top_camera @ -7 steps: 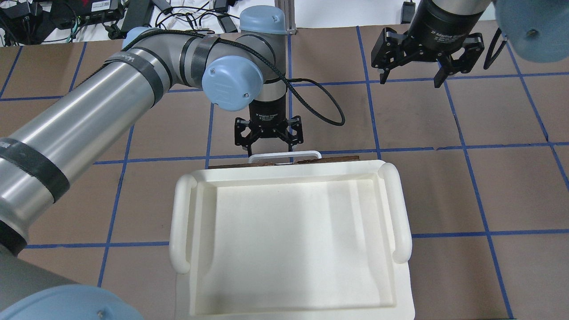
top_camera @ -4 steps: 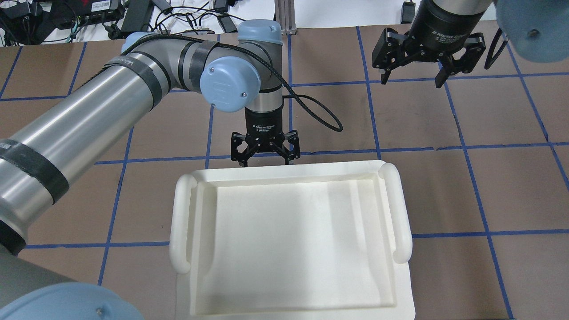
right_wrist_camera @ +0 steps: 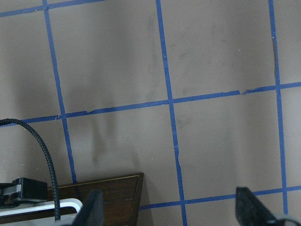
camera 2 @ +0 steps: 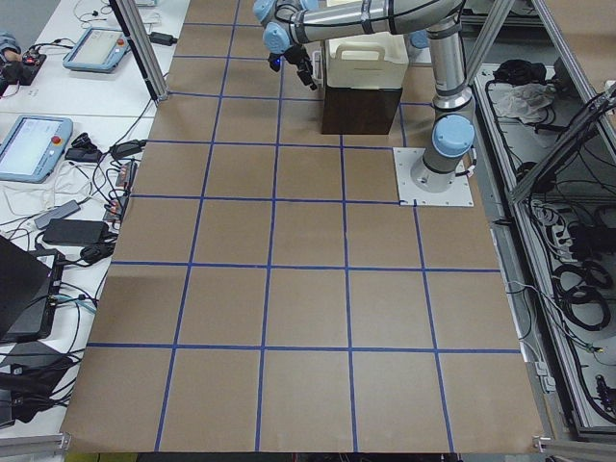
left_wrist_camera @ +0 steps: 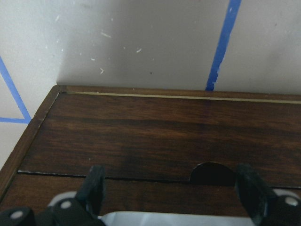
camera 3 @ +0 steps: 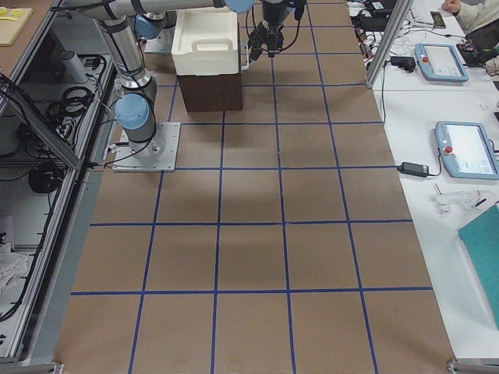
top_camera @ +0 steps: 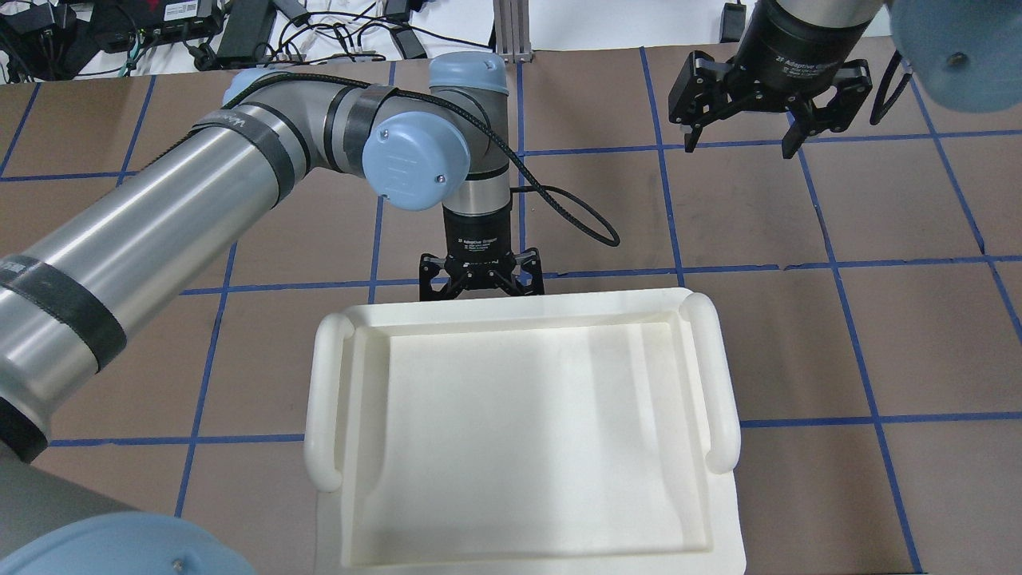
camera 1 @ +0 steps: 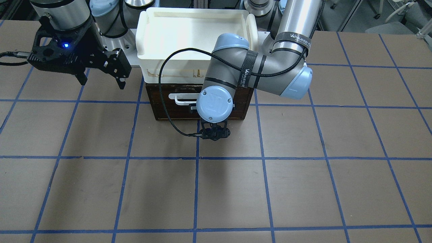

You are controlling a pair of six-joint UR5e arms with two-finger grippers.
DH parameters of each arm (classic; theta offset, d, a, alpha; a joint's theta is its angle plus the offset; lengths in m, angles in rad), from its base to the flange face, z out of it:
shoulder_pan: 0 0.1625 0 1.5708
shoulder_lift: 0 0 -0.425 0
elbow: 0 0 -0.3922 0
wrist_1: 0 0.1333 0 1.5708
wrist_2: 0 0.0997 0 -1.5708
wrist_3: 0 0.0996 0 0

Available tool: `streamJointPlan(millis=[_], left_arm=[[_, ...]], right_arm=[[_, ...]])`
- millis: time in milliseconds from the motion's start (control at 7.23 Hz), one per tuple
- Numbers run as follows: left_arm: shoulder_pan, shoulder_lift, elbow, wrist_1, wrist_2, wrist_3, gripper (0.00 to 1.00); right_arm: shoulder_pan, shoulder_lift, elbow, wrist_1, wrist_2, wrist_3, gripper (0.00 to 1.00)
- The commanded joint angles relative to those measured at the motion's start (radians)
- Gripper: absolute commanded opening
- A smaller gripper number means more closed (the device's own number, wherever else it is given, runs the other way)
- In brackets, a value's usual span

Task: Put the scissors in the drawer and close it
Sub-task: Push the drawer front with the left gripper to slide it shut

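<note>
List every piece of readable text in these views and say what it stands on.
"2F Adaptive Gripper": white print on the body of the right gripper.
"2F Adaptive Gripper": same print, fainter, on the left gripper; the finer lines beneath are too small to read.
"WANJEED": black strap on the left arm; trailing characters blurred.
Tablet screens in the side views: too small to read.

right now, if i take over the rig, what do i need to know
Left end effector: open, fingers in front of the white handle, gripping nothing.
Right end effector: open, empty, hovering off to the side.
Drawer: looks pushed in flush, under the white tray.
Scissors: not visible in any view; probably inside, unconfirmed.
Left to do: back the left arm away and check the drawer is fully shut.
</note>
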Motion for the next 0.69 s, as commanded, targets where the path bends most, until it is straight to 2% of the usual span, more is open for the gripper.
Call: streamJointPlan(millis=[0, 138, 277, 553], left_arm=[[0.009, 0.004, 0.009, 0.121, 0.009, 0.003, 1.0], [0.009, 0.008, 0.012, 0.189, 0.02, 0.004, 1.0], [0.008, 0.036, 0.02, 0.28, 0.069, -0.003, 1.0], [0.014, 0.167, 0.034, 0.304, 0.115, -0.002, 1.0]], right_arm=[[0.0, 0.0, 0.0, 0.001, 0.0, 0.001, 1.0], [0.0, 0.0, 0.002, 0.001, 0.0, 0.002, 1.0], [0.0, -0.001, 0.006, 0.001, 0.0, 0.002, 1.0], [0.0, -0.002, 0.006, 0.001, -0.002, 0.004, 1.0]])
